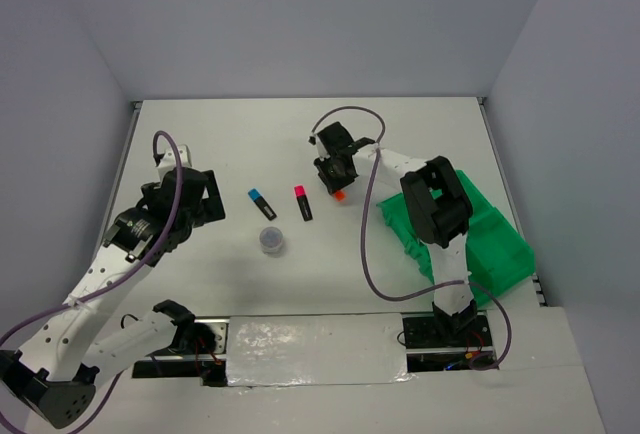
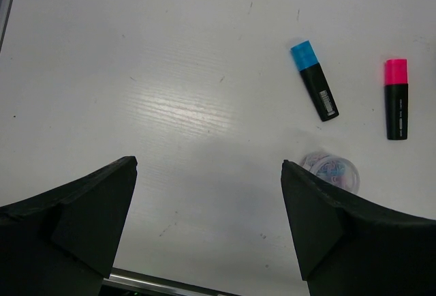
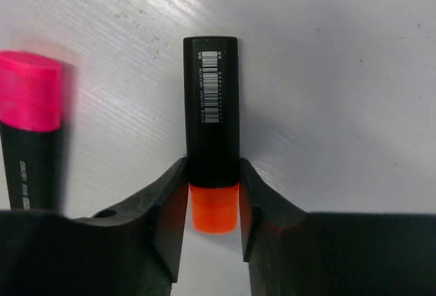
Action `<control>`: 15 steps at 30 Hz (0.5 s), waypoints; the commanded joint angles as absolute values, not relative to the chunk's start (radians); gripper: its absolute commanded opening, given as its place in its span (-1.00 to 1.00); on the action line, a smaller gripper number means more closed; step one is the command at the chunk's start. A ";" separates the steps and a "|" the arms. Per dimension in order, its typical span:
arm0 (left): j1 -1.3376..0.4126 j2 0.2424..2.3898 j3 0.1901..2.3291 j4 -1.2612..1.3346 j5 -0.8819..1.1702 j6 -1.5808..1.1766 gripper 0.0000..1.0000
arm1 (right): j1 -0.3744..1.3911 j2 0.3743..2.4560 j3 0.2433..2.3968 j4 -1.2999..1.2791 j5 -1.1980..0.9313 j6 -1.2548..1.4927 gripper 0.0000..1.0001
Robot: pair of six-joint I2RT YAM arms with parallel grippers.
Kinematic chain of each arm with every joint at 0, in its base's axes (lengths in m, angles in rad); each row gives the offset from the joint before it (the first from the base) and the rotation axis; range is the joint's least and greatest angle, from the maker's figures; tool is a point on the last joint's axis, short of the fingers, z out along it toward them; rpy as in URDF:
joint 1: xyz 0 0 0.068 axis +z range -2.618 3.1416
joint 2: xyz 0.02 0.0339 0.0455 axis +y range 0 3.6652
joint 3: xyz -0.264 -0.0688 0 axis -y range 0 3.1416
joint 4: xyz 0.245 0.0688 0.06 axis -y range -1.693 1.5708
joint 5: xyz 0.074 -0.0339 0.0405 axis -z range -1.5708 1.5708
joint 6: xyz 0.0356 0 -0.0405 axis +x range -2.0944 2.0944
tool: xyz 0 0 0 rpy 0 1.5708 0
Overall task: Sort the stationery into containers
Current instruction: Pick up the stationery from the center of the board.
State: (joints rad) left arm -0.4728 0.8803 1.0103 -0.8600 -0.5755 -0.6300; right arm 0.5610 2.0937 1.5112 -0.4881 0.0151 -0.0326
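My right gripper is shut on the orange-capped highlighter. Both fingers press the black barrel just above the cap, and the pen still lies on the table. From above, that gripper sits over the orange highlighter at table centre. The pink-capped highlighter lies just left of it. Further left are the blue-capped highlighter and the round greyish tub. My left gripper hangs open and holds nothing, left of the blue one. The green tray stands at the right.
The right arm's elbow hangs over the green tray's left side. Grey walls close the table at the back and on both sides. A purple cable loops down from the right arm beside the tray.
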 commanded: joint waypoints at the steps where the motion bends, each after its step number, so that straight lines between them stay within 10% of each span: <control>1: -0.462 0.874 1.028 -0.825 -0.554 -0.603 0.99 | 0.578 2.112 1.503 -0.492 -0.020 -0.028 -0.58; 4: -0.457 0.874 1.026 -0.821 -0.543 -0.597 0.99 | 0.578 2.019 1.398 -0.405 -0.021 -0.003 -1.00; 15: -0.445 0.862 1.025 -0.811 -0.518 -0.587 0.99 | 0.537 1.446 1.046 -0.184 -0.062 0.135 -1.00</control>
